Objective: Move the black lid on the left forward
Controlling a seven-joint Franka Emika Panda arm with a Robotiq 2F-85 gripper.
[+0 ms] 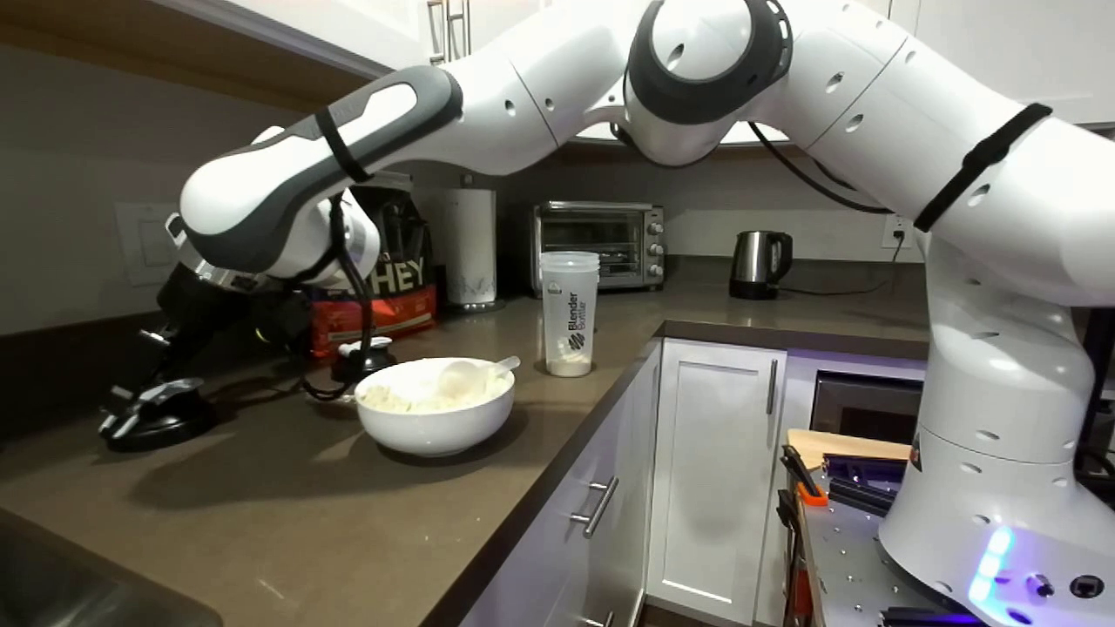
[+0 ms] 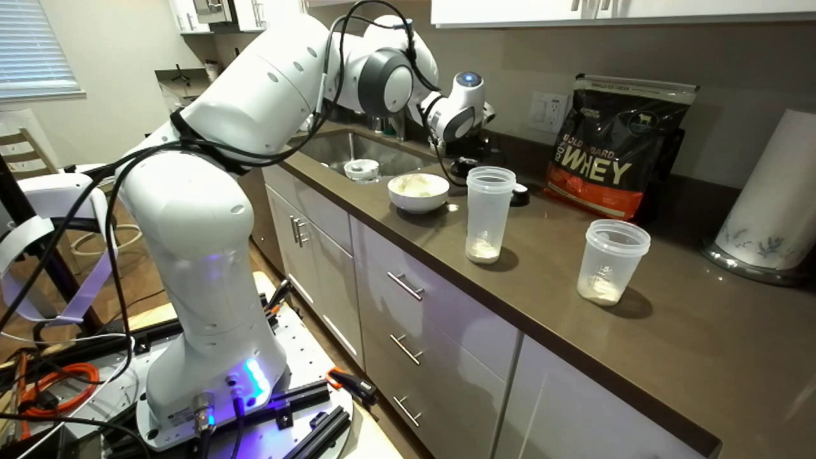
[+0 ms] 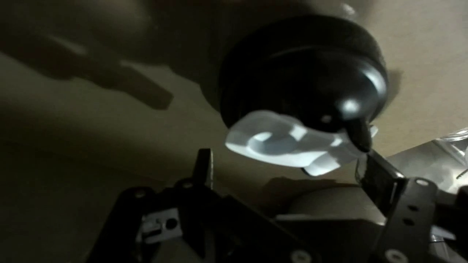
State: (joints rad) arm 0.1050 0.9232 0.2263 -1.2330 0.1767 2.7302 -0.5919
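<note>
In an exterior view the black lid [image 1: 170,427] sat on the worktop [image 1: 287,522], well apart from the white bowl [image 1: 435,427], while a second lid [image 1: 380,359] lay just behind that bowl; the gripper [image 3: 285,160] was close upon the farther one, spread wide, with nothing clamped in it.

The coming move turned on how the lid lay across that gap; in the wrist view it stood directly ahead of the fingers [image 3: 203,166], set nearer to the one on that view's right; its round body offered no long axis, but the whitish flap [image 3: 281,144] on it ran roughly from one finger toward the other; a clear space showed between flap and finger on the left, whereas the opposite finger overlapped a dark nub [image 3: 360,135] at the lid's edge, and whether the two touched could not be told.

The approach looked nearly done, to my judgement; the next move seemed to call for centring sideways before closing, lest one finger shove the lid askew; which direction "forward" meant, the views did not settle.
</note>
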